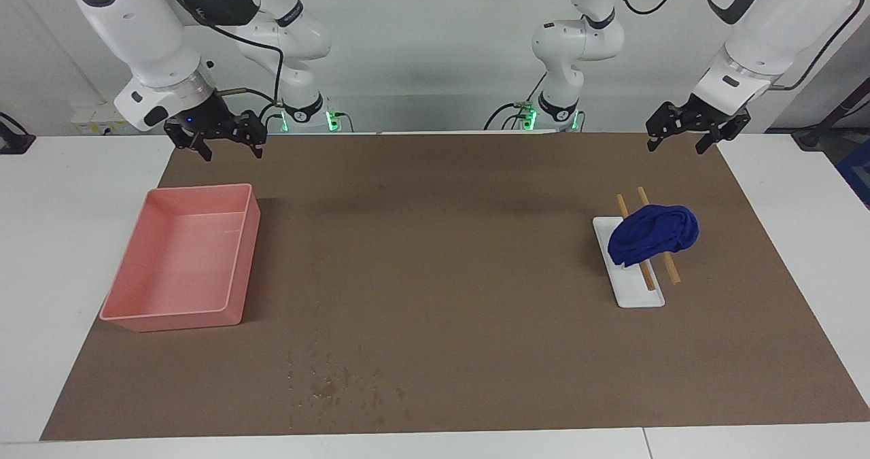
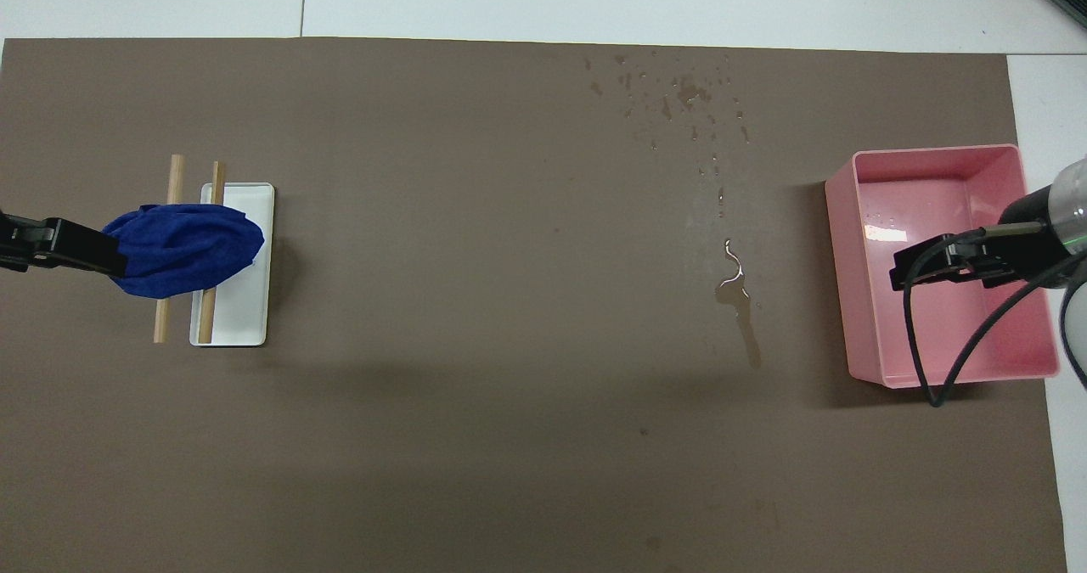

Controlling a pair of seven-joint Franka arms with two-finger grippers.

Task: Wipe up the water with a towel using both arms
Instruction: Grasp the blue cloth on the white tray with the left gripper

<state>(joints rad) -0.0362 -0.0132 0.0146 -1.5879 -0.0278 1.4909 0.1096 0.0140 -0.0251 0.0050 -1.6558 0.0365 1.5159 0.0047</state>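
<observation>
left arm: waits, raised, wrist bent down | left claw: hangs in the air at its own end of the tabletop, fingers spread apart, nothing held | right arm: raised, wrist bent down | right claw: hangs in the air, fingers spread apart, nothing held

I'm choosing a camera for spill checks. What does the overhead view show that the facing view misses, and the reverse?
Overhead only: a glossy water trail on the mat, beside the bin.
Facing only: more of both arms, with the left end effector and right end effector open in the air, holding nothing.
Both: the towel draped over two sticks, one on the tray and one beside it, and the droplets farthest from the robots.
</observation>
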